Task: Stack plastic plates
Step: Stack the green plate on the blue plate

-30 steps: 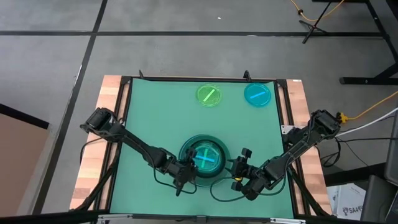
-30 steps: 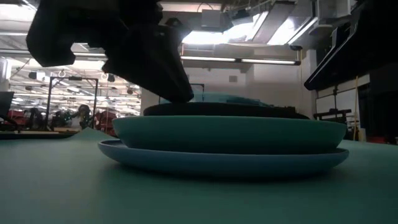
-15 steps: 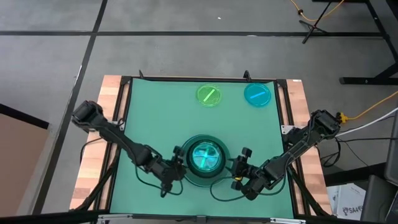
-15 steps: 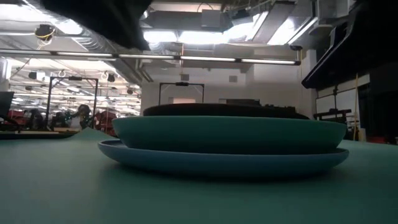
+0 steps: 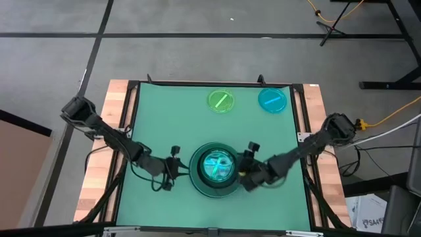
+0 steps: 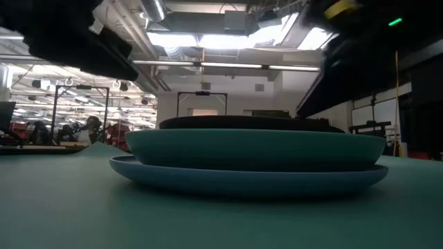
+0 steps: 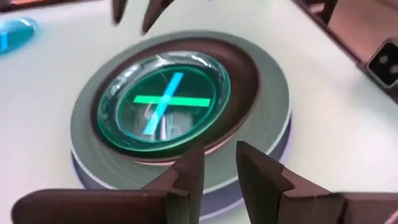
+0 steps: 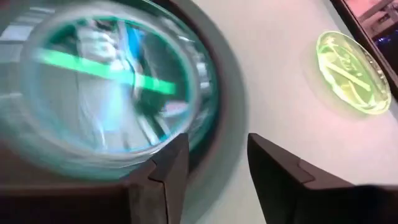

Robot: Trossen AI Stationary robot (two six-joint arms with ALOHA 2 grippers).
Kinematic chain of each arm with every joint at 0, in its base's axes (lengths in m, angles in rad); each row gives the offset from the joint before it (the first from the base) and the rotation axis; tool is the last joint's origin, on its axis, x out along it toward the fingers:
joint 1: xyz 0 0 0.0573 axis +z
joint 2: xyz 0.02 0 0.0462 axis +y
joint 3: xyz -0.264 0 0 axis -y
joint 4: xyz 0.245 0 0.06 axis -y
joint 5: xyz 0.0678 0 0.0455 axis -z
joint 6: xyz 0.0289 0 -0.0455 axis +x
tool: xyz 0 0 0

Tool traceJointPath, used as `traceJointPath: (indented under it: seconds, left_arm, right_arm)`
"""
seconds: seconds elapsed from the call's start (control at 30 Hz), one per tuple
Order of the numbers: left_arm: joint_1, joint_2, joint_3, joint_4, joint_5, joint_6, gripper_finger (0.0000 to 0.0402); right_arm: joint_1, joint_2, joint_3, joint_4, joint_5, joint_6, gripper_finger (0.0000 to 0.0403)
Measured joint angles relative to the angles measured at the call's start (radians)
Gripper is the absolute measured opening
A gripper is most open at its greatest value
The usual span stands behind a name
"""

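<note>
A stack of plates point(image 5: 215, 169) sits in the near middle of the table: a blue plate point(image 6: 249, 181) at the bottom, a dark-green one point(image 6: 256, 149) on it, then a black one point(image 7: 245, 81), with a small translucent plate point(image 7: 163, 102) showing a green and cyan cross on top. A lime-green plate point(image 5: 222, 101) and a cyan plate point(image 5: 272, 100) lie flat near the far edge. My left gripper point(image 5: 179, 168) is open, just left of the stack and clear of it. My right gripper point(image 8: 214, 146) is open above the stack's right rim point(image 5: 241, 172). No white plate shows.
The green mat point(image 5: 158, 118) has bare room between the stack and the two far plates, and on both sides. Wooden table edges point(image 5: 115, 131) and a dark frame border the mat. Cables trail under both arms near the stack.
My left gripper has drawn back from over the stack's left rim toward the table's left edge and now stands clear of it. My right gripper has moved a little toward the table's far edge and is still at the stack's right rim. The stack has stayed put.
</note>
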Motion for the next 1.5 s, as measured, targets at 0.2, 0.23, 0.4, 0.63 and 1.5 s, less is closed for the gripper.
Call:
traceJointPath:
  seconds: [0.2,0.23,0.4,0.63,1.5]
  left_arm:
    - [0.062,-0.071,-0.172,0.215,0.003,0.003,0.0086]
    - [0.072,-0.074,-0.197,0.245,0.003,0.003,0.0086]
    - [0.122,-0.079,-0.248,0.311,0.003,0.004,0.0086]
    - [0.167,-0.079,-0.249,0.309,-0.024,0.034,0.0086]
    - [0.172,-0.078,-0.249,0.345,-0.099,-0.12,0.0086]
  right_arm:
    - [-0.179,-0.021,-0.002,0.128,-0.162,-0.306,0.0158]
    - [-0.208,-0.031,-0.001,0.179,-0.212,-0.368,0.0158]
    - [-0.361,-0.057,0.0,0.255,-0.42,-0.576,0.0158]
    - [-0.566,-0.058,-0.01,0.333,-0.787,-0.703,0.0158]
    - [-0.868,-0.079,-0.266,0.624,-0.957,-0.921,0.0158]
